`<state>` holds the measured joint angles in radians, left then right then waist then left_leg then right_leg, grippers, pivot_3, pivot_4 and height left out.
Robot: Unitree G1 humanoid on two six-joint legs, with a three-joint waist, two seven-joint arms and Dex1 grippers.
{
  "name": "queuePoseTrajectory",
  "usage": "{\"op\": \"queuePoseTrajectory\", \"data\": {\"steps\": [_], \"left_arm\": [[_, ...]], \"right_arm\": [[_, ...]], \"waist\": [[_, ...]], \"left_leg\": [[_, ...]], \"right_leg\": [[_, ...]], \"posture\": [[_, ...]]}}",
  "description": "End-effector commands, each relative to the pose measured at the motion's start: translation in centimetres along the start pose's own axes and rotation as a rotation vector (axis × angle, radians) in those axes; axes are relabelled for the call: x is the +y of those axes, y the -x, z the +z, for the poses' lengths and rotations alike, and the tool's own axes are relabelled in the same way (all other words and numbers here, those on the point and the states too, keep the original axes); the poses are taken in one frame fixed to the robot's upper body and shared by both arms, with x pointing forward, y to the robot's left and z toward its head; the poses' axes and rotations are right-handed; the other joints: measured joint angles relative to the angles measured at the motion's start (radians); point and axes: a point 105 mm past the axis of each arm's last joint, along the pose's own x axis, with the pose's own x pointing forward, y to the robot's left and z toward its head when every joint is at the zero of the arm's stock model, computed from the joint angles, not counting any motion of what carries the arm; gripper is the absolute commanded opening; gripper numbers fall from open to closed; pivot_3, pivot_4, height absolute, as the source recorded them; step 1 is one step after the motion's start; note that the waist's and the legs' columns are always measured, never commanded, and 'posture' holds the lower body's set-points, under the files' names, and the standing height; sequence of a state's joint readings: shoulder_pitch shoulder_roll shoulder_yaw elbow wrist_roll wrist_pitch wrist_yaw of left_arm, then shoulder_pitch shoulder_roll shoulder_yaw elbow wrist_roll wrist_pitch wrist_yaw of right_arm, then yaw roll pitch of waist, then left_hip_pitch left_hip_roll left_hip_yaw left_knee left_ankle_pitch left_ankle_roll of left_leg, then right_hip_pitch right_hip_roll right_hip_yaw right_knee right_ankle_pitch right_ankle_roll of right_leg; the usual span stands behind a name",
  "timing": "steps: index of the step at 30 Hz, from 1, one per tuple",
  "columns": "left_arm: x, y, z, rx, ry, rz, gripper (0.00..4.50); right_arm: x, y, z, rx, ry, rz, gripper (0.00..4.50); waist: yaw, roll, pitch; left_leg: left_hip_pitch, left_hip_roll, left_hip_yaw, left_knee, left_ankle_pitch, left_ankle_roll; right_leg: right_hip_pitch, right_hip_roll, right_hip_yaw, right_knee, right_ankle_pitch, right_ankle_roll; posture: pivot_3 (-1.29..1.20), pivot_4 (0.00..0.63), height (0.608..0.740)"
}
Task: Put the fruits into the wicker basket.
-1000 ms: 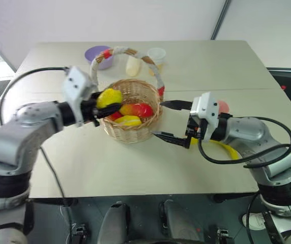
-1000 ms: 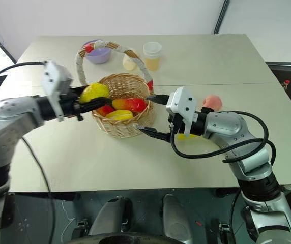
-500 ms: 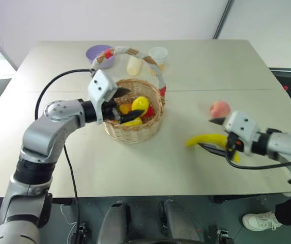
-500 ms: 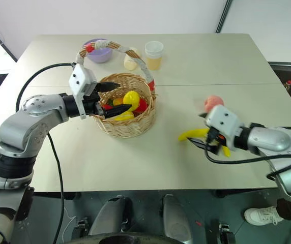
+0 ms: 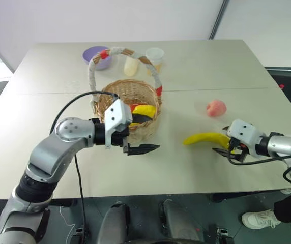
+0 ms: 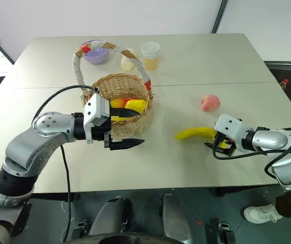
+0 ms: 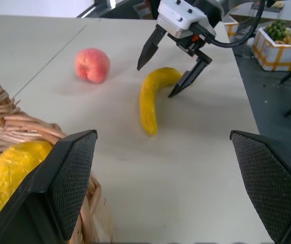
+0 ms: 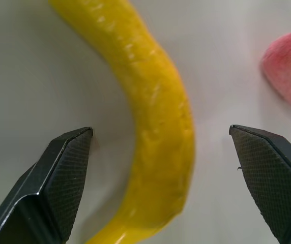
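The wicker basket (image 5: 128, 85) stands mid-table with the yellow lemon (image 5: 144, 109) and other fruit inside. My left gripper (image 5: 143, 133) is open at the basket's near right side; one finger reaches over the rim, the other hangs outside, and it holds nothing. The banana (image 5: 205, 138) lies on the table to the right. My right gripper (image 7: 156, 80) is open and low over the banana's right end, one finger on each side. In the right wrist view the banana (image 8: 161, 117) lies between the pads with gaps on both sides. The peach (image 5: 216, 108) sits just beyond the banana.
At the table's far side, behind the basket, stand a purple bowl (image 5: 95, 54), a pale cream oblong object (image 5: 131, 66) and a translucent cup (image 5: 155, 55). The basket's tall handle (image 5: 92, 71) arches over it. The table's right edge is near my right arm.
My left gripper opened, dropped the lemon into the basket and drew back to its near side. My right gripper swung right and down to the banana's end.
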<state>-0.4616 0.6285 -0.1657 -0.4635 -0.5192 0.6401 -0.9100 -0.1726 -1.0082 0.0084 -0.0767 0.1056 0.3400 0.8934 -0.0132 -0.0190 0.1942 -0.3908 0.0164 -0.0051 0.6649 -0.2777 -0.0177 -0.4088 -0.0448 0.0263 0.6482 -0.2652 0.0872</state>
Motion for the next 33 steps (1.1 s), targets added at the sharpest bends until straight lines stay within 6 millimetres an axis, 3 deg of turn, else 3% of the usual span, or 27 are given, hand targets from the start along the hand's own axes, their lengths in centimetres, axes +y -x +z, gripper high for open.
{"op": "queuePoseTrajectory", "data": {"steps": [1, 4, 5, 6, 8, 11, 15, 17, 21, 26, 32, 33], "left_arm": [[-0.1, 0.3, 0.8, -0.023, -0.047, 0.027, 4.50], [0.2, 0.8, 0.6, -0.031, -0.028, 0.058, 4.50], [0.3, 1.1, 0.5, -0.037, -0.020, 0.071, 4.50], [0.7, 1.6, 0.4, -0.047, -0.010, 0.095, 4.50], [1.2, 2.3, 0.3, -0.060, 0.007, 0.133, 4.50], [2.6, 4.7, -0.3, -0.078, 0.059, 0.241, 4.50], [4.5, 9.5, -1.8, -0.063, 0.100, 0.411, 4.50], [4.8, 11.1, -2.3, -0.055, 0.106, 0.453, 4.50], [5.1, 13.2, -3.2, -0.020, 0.102, 0.528, 4.50], [4.4, 13.0, -2.6, -0.045, 0.098, 0.539, 4.50], [3.5, 12.6, -2.1, -0.069, 0.103, 0.542, 4.50], [3.3, 12.6, -2.1, -0.069, 0.105, 0.542, 4.50]], "right_arm": [[-0.4, -0.1, -0.3, 0.012, 0.019, -0.010, 2.78], [-0.7, 0.0, 0.1, -0.003, 0.032, -0.030, 1.26], [-0.8, 0.1, 0.2, -0.005, 0.045, -0.042, 0.89], [-0.9, 0.3, 0.7, -0.021, 0.060, -0.050, 0.81], [-1.1, 0.7, 1.5, -0.047, 0.077, -0.059, 0.81], [-1.1, 1.8, 4.6, -0.155, 0.153, -0.067, 0.81], [0.8, 2.8, 13.0, -0.473, 0.175, 0.001, 0.81], [1.9, 2.6, 16.0, -0.563, 0.197, 0.037, 0.81], [3.2, -0.5, 22.5, -0.683, 0.227, 0.035, 0.81], [4.0, -3.2, 26.4, -0.698, 0.241, 0.036, 0.81], [3.5, -5.0, 28.4, -0.704, 0.223, 0.033, 0.81], [3.5, -5.3, 28.4, -0.699, 0.231, 0.030, 1.31]], "waist": [[0.000, 0.000, 0.000], [0.000, 0.000, 0.000], [0.000, 0.000, 0.000], [-0.001, 0.000, 0.000], [0.000, 0.000, 0.000], [-0.003, 0.001, 0.000], [-0.014, 0.001, 0.000], [-0.016, 0.001, 0.001], [-0.008, 0.001, 0.000], [0.006, 0.000, 0.000], [-0.002, -0.001, 0.000], [-0.002, -0.001, 0.000]], "left_leg": [[0.000, 0.000, 0.000, 0.000, 0.000, 0.000], [0.000, 0.000, 0.000, 0.000, 0.000, 0.000], [0.000, 0.000, 0.000, 0.000, 0.000, 0.000], [0.000, 0.000, 0.000, 0.000, 0.000, 0.000], [0.000, 0.000, 0.000, 0.000, 0.000, 0.000], [0.000, 0.000, 0.000, 0.000, 0.000, 0.000], [0.001, 0.002, 0.000, 0.000, 0.000, 0.000], [0.001, 0.007, 0.000, 0.000, 0.000, 0.000], [0.001, 0.008, 0.000, 0.000, 0.000, 0.000], [-0.004, 0.006, -0.001, 0.000, 0.001, -0.002], [-0.014, 0.000, 0.000, 0.000, 0.001, -0.002], [-0.015, 0.000, 0.000, 0.000, 0.001, -0.002]], "right_leg": [[0.000, 0.000, 0.000, 0.000, 0.000, 0.000], [0.000, -0.001, 0.000, 0.000, 0.000, 0.000], [0.000, 0.000, 0.000, 0.000, 0.000, 0.000], [0.000, 0.000, 0.000, 0.000, 0.000, 0.000], [0.000, 0.000, 0.000, 0.000, 0.000, 0.000], [0.000, -0.001, 0.000, 0.001, 0.000, 0.000], [-0.001, 0.001, 0.000, 0.001, 0.000, 0.000], [-0.001, 0.002, -0.001, 0.001, 0.000, 0.000], [-0.001, 0.003, -0.002, 0.001, 0.000, -0.001], [-0.004, -0.002, -0.003, 0.002, 0.001, -0.002], [-0.015, -0.009, -0.003, 0.003, 0.001, -0.001], [-0.017, -0.009, -0.003, 0.004, 0.001, -0.001]], "posture": [[0.00, 0.150, 0.740], [0.00, 0.150, 0.740], [0.00, 0.150, 0.740], [0.00, 0.150, 0.740], [0.00, 0.150, 0.740], [0.00, 0.150, 0.740], [0.00, 0.150, 0.740], [0.00, 0.150, 0.740], [0.00, 0.150, 0.740], [0.00, 0.150, 0.740], [0.00, 0.150, 0.740], [0.00, 0.150, 0.740]]}}
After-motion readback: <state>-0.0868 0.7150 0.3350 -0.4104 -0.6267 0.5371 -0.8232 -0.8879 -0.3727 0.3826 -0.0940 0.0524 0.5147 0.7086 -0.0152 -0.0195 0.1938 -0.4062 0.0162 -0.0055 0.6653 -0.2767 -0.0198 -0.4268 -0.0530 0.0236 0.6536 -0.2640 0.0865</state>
